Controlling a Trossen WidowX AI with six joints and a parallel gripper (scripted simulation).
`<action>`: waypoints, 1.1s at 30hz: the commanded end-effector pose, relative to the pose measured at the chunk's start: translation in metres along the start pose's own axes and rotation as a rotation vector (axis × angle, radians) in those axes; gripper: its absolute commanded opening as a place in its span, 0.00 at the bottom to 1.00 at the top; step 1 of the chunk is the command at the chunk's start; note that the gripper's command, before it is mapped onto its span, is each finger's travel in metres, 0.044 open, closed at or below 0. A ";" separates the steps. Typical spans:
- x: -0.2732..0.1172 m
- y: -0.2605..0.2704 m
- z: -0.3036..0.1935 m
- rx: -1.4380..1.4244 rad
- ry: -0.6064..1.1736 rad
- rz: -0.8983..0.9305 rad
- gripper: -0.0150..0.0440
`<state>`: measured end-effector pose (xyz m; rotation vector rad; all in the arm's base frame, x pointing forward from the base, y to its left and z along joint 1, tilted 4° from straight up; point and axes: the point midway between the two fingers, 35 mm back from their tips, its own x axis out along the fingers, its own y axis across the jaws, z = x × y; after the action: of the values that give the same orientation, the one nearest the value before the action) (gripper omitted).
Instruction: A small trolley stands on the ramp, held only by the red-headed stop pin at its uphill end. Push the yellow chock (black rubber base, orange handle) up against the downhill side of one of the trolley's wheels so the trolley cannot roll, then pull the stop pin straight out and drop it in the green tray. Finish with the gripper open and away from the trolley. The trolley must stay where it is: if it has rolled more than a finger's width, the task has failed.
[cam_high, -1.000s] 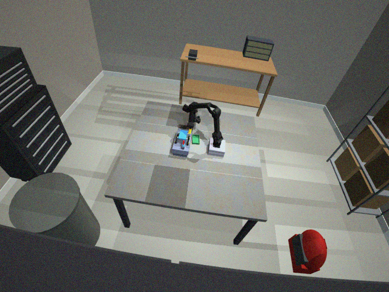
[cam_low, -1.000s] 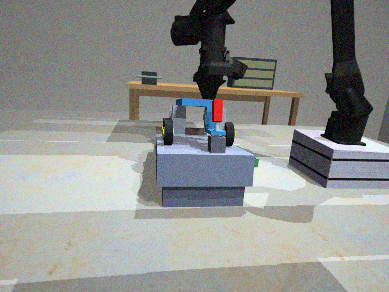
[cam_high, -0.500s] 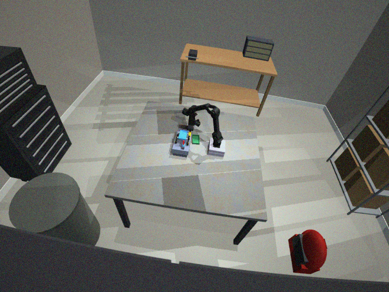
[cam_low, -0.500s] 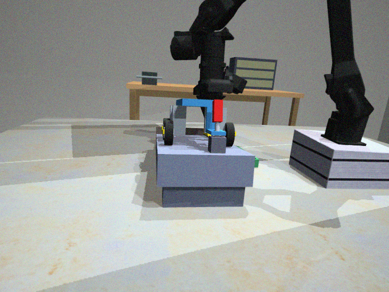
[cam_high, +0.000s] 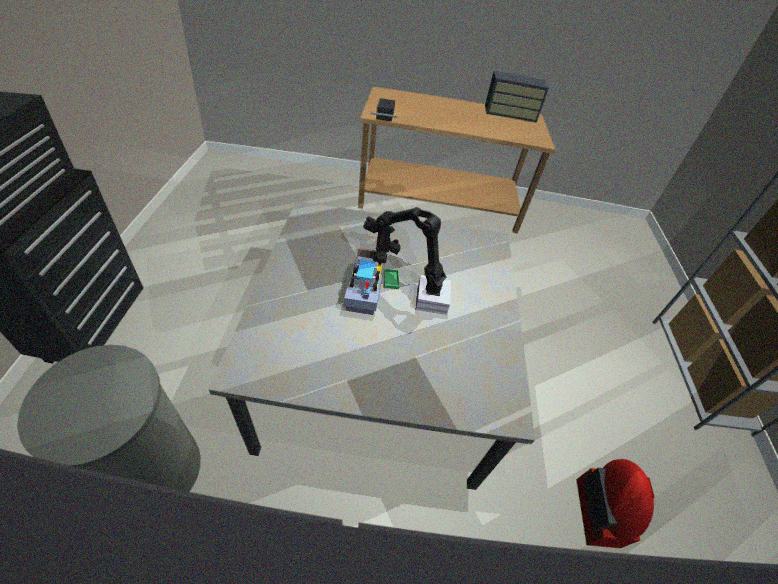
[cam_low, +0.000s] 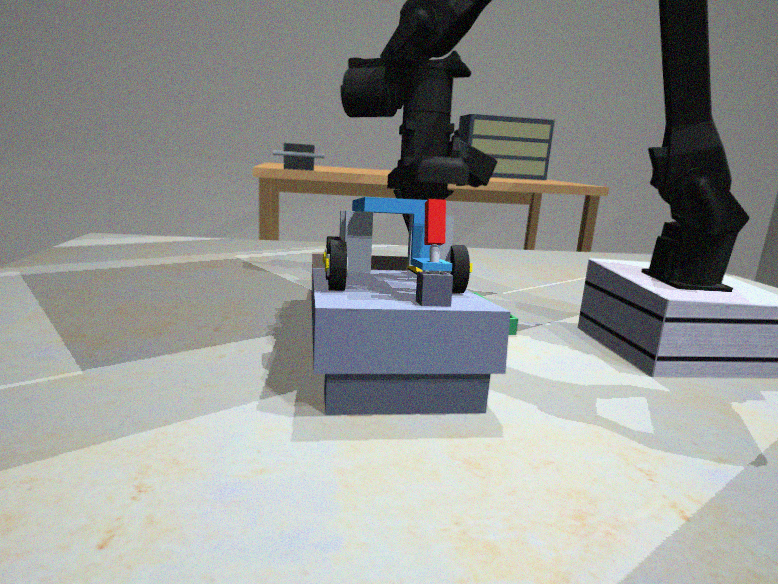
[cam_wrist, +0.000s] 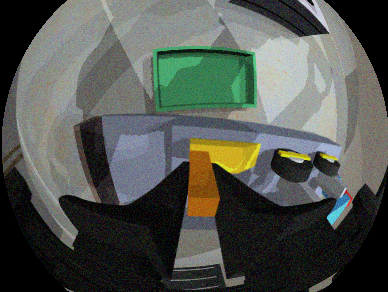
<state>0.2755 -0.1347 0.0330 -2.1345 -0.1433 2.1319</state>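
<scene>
My gripper (cam_high: 378, 258) (cam_wrist: 199, 167) points down, shut on the orange handle of the yellow chock (cam_high: 379, 268) (cam_wrist: 232, 155). The chock is low over or on the ramp (cam_high: 360, 304) (cam_low: 408, 339) (cam_wrist: 140, 150), downhill of the trolley's near wheel (cam_wrist: 291, 167); a gap shows between them in the wrist view. Its base's underside is hidden, so contact with the ramp is unclear. The blue trolley (cam_high: 366, 270) (cam_low: 389, 204) stands on the ramp. The red-headed stop pin (cam_high: 367, 285) (cam_low: 434, 221) stands upright at its uphill end. The green tray (cam_high: 391, 287) (cam_low: 513, 325) (cam_wrist: 254, 80) lies beside the ramp.
The arm's pale base block (cam_high: 432, 308) (cam_low: 716, 333) stands right of the tray. The ramp has a dark end wall (cam_wrist: 90, 160) at its downhill end. A wooden bench (cam_high: 452, 118) (cam_low: 339, 173) stands behind the table.
</scene>
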 end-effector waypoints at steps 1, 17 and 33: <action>0.000 -0.005 0.000 0.001 -0.002 -0.007 0.25; -0.001 -0.019 -0.001 0.001 -0.002 -0.008 0.25; -0.002 -0.018 -0.001 0.001 0.000 0.000 0.39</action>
<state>0.2772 -0.1169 0.0378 -2.1332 -0.1411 2.1311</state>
